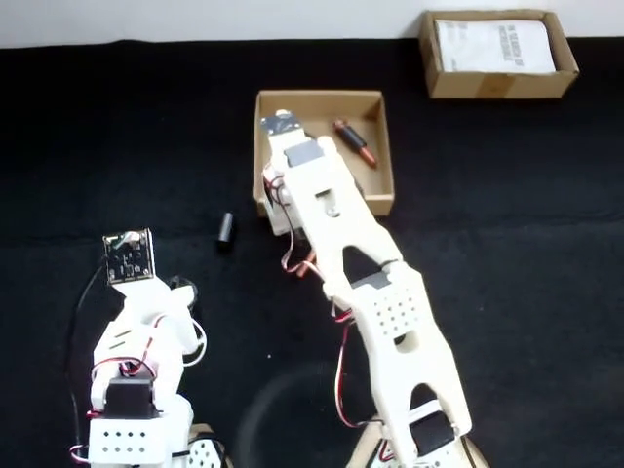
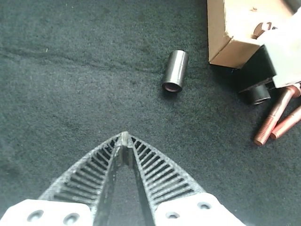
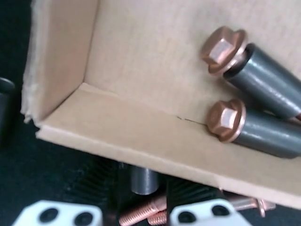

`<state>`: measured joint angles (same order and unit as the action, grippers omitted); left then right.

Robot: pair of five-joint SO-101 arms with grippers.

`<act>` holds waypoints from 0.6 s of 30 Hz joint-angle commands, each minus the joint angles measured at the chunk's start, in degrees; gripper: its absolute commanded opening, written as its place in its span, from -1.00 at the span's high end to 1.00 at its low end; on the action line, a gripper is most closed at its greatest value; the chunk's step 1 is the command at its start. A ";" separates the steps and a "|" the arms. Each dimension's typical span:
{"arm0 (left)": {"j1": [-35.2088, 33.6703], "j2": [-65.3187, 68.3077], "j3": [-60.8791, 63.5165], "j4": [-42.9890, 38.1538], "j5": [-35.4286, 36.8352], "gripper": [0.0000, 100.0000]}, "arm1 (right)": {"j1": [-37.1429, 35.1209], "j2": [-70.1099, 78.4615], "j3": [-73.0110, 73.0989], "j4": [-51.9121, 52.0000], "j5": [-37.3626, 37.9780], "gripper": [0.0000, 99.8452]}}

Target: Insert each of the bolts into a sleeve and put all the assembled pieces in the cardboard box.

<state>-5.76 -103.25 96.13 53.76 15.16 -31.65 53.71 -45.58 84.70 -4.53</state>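
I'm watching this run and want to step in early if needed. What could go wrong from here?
1. The right tool sits close against the cardboard box's outer wall, at a sleeve; lifting could snag or shove the box.
2. Loose bolts lie right beside that sleeve and may get knocked away.
3. The other sleeve lies on its side in the open and could roll if the left tool nudges it.

Black table [image 1: 507,244] bears cardboard box [image 1: 322,96], loose sleeve [image 1: 226,229], bolts [image 2: 276,114], second box [image 1: 497,86].
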 commanded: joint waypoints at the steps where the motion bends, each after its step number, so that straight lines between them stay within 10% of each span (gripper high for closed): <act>1: -0.40 -0.57 1.10 0.09 0.00 0.98 | 0.92 -2.51 -6.46 5.32 0.79 0.98; 18: -0.75 -0.57 0.66 0.09 0.70 0.84 | 4.79 -28.18 -33.98 16.48 2.46 0.99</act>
<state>-5.76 -103.25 96.13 53.76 15.16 -27.96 36.40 -77.05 100.44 -2.59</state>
